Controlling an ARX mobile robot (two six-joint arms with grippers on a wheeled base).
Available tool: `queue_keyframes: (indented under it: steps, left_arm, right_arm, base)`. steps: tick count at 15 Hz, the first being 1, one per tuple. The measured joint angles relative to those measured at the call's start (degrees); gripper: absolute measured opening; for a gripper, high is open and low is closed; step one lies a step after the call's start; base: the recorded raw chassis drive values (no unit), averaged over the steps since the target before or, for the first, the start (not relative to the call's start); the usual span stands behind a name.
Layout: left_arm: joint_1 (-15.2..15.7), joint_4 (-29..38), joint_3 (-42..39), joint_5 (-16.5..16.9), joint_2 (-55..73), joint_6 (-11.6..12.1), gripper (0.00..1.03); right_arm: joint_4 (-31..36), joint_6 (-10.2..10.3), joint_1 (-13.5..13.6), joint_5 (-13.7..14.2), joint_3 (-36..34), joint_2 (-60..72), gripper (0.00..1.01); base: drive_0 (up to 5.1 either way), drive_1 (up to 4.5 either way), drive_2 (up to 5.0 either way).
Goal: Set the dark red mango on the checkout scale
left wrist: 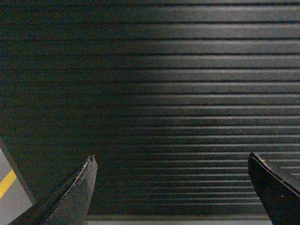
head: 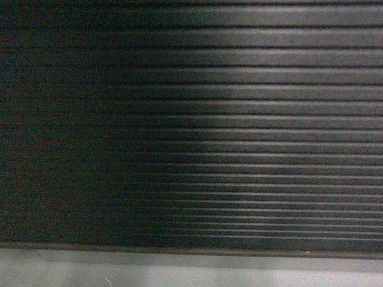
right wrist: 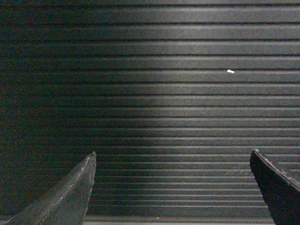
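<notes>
The checkout (head: 239,119) fills the head view as a dark, horizontally ribbed front panel above a grey plinth (head: 179,272). The same ribbed checkout panel (left wrist: 178,93) faces the left wrist camera, and my left gripper (left wrist: 171,159) stands open before it with nothing between its two dark fingers. In the right wrist view the checkout panel (right wrist: 164,93) is again straight ahead, and my right gripper (right wrist: 172,155) is open and empty too. The dark red mango and the scale are out of view. Neither gripper shows in the head view.
A strip of grey floor with a yellow line (left wrist: 6,183) shows at the lower left of the left wrist view. A small white speck (right wrist: 230,71) sits on the panel in the right wrist view.
</notes>
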Motion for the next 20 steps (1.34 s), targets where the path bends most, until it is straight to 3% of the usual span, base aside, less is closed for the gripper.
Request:
queue_keyframes:
  steps: [20]
  left_arm:
    - [0.0,-0.2,0.0,0.0,0.0,0.0,0.98]
  right_arm:
    - [-0.1,0.0,0.0,0.0,0.0,0.0,0.98]
  base:
    - [0.0,0.0,0.0]
